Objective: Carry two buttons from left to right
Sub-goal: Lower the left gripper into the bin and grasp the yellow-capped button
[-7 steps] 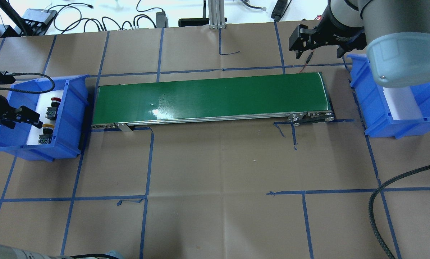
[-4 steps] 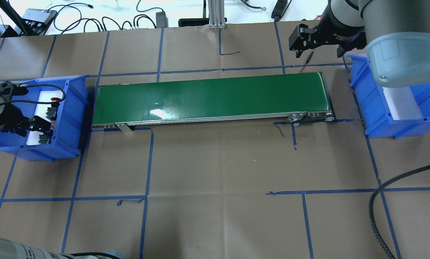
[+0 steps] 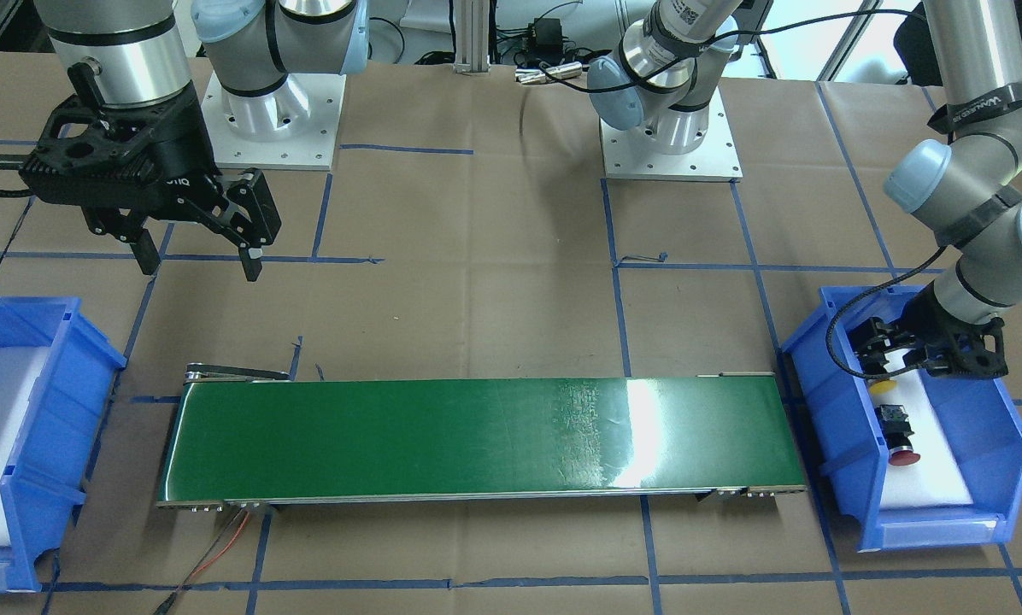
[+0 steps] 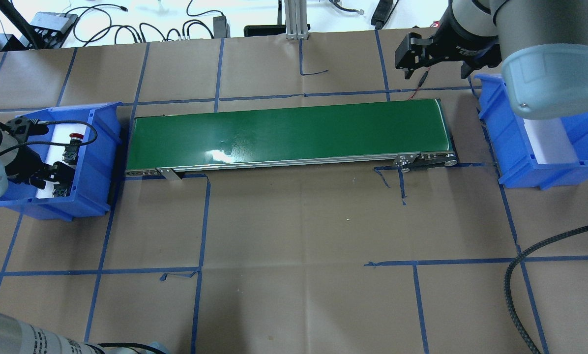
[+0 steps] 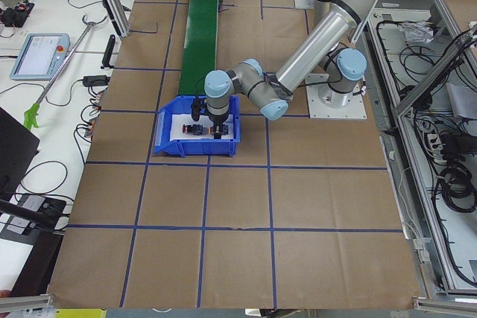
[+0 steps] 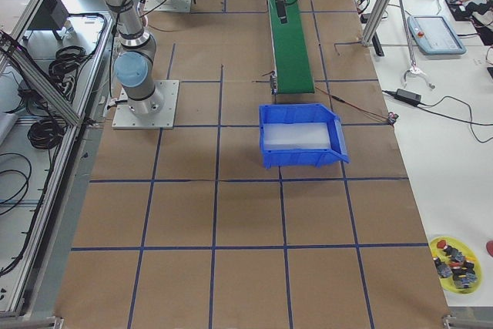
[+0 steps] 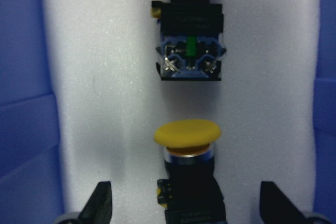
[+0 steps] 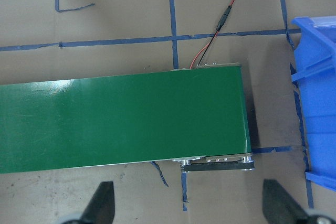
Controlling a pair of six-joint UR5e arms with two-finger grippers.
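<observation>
left gripper (image 7: pixel 187 205), spread wide, straddles the yellow-capped black push button (image 7: pixel 187 136) in the blue plastic bin (image 3: pixel 827 410), red-capped black button (image 3: pixel 897 436) just beyond; right gripper (image 3: pixel 201 263) gapes, raised near the green conveyor belt (image 3: pixel 477 436).

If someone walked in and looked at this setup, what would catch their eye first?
The long green conveyor belt across the middle stands out first. Then the left hand, open, hangs over the yellow-capped button in the blue bin at the belt's left end, with a red-capped button beside it.
</observation>
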